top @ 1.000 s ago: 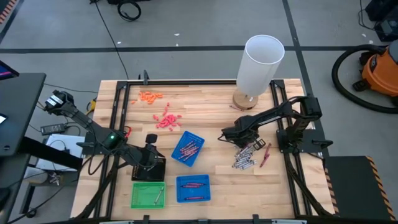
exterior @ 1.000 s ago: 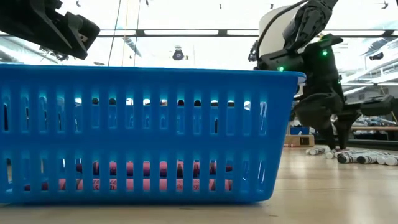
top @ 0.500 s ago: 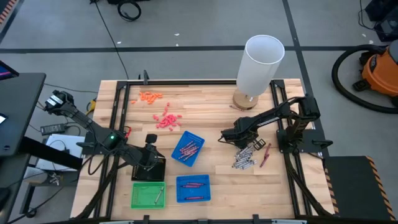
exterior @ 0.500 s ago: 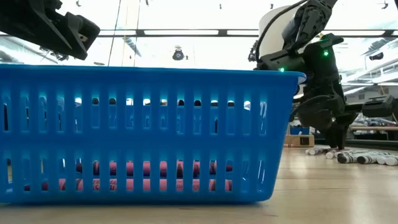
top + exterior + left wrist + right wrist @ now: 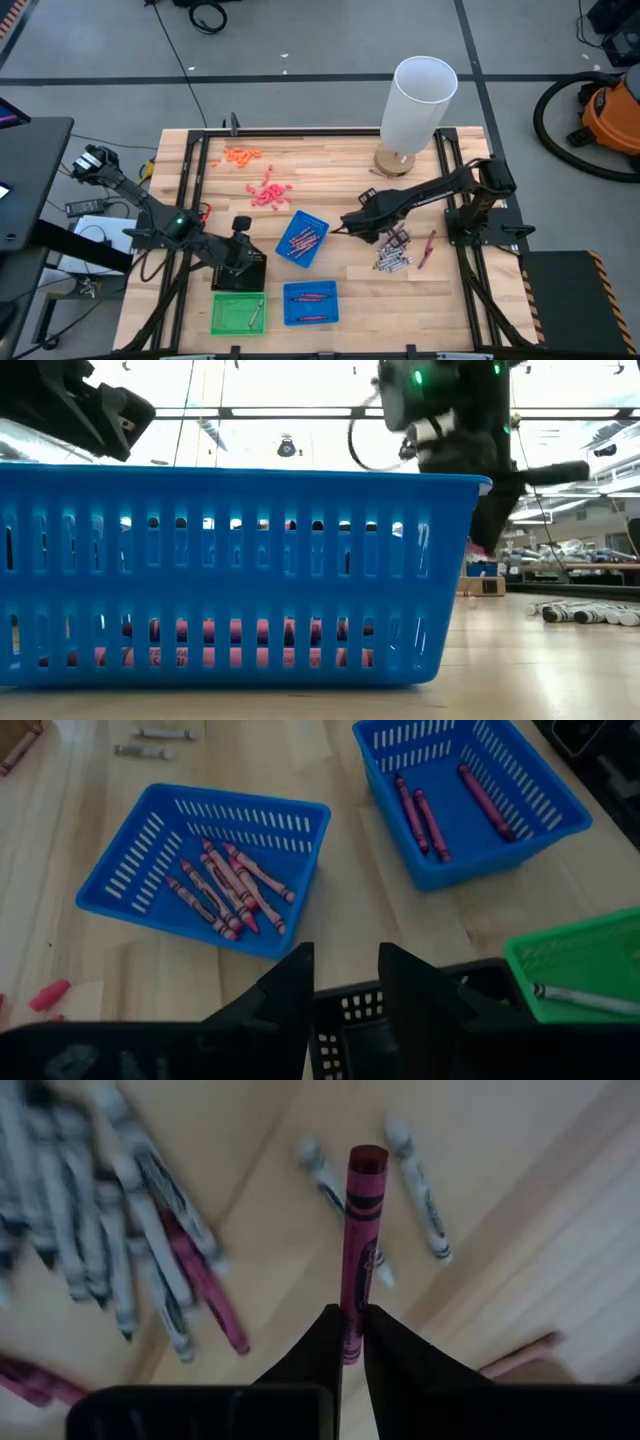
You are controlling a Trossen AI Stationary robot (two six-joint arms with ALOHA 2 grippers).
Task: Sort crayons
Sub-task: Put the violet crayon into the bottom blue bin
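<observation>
Clearly the thin maroon wax crayon [image 5: 360,1250] is pinched only by its lower end between the closed jaws of the right gripper [image 5: 350,1342], so it could pivot or slip out and drop back among the loose grey-silver crayons [image 5: 392,252] on the wooden table [image 5: 440,290] beneath it. It looks straight and whole, paper-wrapped, sticking out well past the fingertips. Further off, the left gripper [image 5: 340,982] waits with jaws apart and empty above the black tray [image 5: 240,277], near the blue slotted plastic tray [image 5: 303,240] of red crayons.

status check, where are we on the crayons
Right gripper shut on a red crayon, above the loose pile. Left gripper open, waiting by the trays. Nothing in the way.
</observation>
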